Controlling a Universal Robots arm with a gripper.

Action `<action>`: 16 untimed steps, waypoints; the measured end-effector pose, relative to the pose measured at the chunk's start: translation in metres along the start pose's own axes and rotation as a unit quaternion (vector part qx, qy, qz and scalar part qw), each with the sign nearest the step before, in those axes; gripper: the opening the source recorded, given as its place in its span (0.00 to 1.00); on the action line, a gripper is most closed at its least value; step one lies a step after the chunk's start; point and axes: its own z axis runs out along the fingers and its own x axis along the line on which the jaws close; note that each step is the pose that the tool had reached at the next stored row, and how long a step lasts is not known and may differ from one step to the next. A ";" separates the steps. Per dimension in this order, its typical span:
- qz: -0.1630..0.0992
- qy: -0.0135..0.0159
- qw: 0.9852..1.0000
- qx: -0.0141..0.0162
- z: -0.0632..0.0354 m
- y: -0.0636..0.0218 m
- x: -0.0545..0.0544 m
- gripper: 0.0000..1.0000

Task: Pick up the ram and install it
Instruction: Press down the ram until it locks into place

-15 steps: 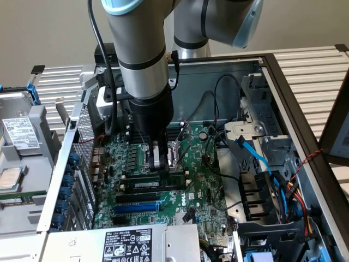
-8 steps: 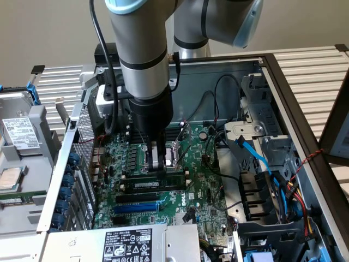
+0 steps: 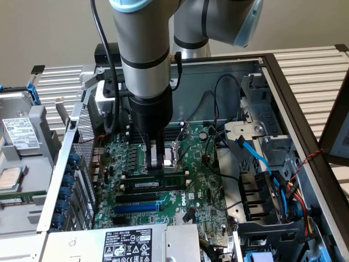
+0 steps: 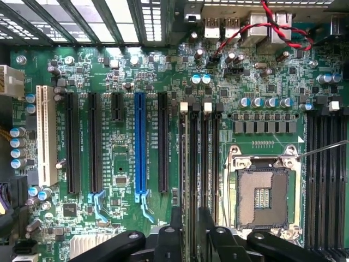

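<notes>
I hang over an open computer case (image 3: 305, 136), my arm coming straight down into it, and my gripper (image 3: 154, 164) sits just above the green motherboard (image 3: 202, 191).

In the exterior view the ram (image 3: 155, 184) stands on edge in one of the black memory slots (image 3: 154, 195), directly below my fingertips, with its white sticker facing sideways toward the camera. It looks seated in the slot, though I cannot tell whether it is pushed fully home. My jaws stand a little apart around its top edge; whether they press on it or have just let go I cannot tell from here.

In the wrist view my two dark fingers (image 4: 175, 229) reach toward the bank of slots, and the stick (image 4: 188, 164) runs away from them between the white clips at the far end. Beside that bank is the empty processor socket (image 4: 263, 194) with its metal frame. On the other side stand the long black expansion slots (image 4: 162, 142), the blue expansion slot (image 4: 140, 143) and a white slot (image 4: 47, 135).

At the exterior view's right, bundles of blue, red and black cables (image 3: 278, 185) run along the case wall. At the exterior view's left a labelled drive (image 3: 20, 132) rests outside the case.
</notes>
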 end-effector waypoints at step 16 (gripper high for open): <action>0.002 -0.025 1.000 -0.008 -0.0016 -0.0116 0.001 0.11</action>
